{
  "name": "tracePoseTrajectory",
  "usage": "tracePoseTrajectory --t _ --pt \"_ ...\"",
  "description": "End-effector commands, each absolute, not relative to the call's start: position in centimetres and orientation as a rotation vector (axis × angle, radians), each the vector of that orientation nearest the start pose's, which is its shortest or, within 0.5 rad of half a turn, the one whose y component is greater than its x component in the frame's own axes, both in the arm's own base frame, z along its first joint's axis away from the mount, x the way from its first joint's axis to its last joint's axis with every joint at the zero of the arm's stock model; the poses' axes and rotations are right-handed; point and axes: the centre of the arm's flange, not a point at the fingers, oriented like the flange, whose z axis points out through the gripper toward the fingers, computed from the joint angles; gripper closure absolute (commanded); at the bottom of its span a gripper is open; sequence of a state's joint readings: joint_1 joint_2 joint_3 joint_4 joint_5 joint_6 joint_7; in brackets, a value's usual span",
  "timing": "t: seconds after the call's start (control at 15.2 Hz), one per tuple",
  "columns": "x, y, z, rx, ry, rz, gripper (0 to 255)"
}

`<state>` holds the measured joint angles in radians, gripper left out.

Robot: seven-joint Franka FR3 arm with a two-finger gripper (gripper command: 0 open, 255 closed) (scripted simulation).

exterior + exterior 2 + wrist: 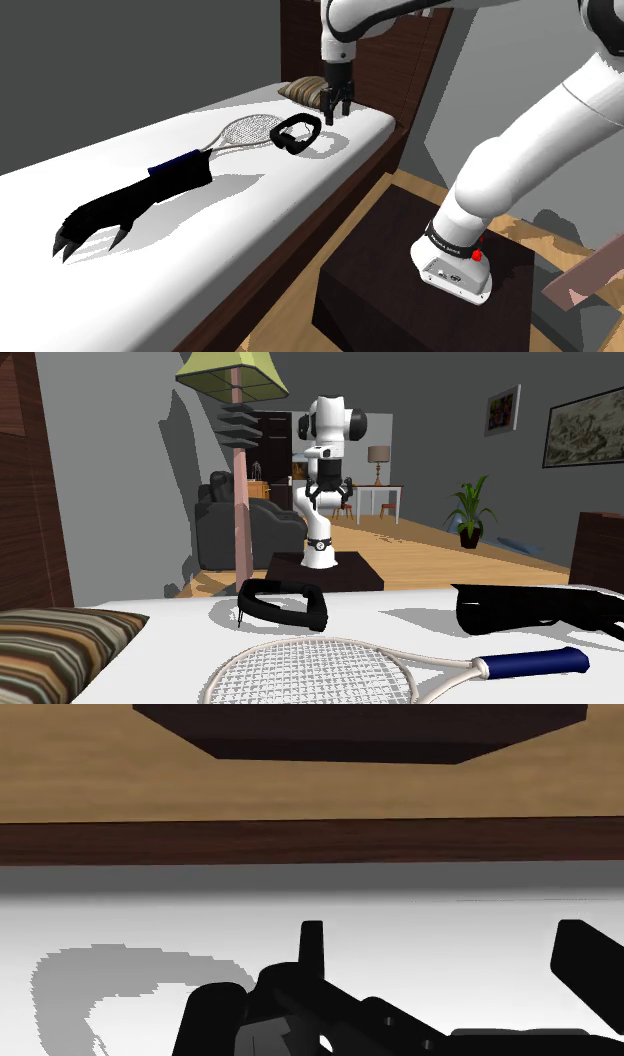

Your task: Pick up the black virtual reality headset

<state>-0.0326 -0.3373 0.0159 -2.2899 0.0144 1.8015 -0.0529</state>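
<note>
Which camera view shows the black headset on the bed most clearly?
The second exterior view: the headset lies close, its strap loop and front plain. The shoulder view shows it farther off, from above, beside the racket head.

1 VR headset (pixel 290 614), 1 racket (pixel 300 670), 1 blk clawed glove (pixel 130 205), 1 pillow (pixel 55 647), 2 lamps (pixel 233 372), 1 bed (pixel 200 265).

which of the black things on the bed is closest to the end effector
The ring-shaped black headset by the racket head; the long clawed black thing lies beside the racket's handle.
</note>
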Motion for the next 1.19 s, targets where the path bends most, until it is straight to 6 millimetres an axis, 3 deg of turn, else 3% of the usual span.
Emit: tracePoseTrajectory --t 0.0,1.12 --pt "45.1 -1.2 45.7 -3.124 -0.05 0.232 0" --pt "63.0 -5.4 33.3 -3.167 -0.065 0.216 0"
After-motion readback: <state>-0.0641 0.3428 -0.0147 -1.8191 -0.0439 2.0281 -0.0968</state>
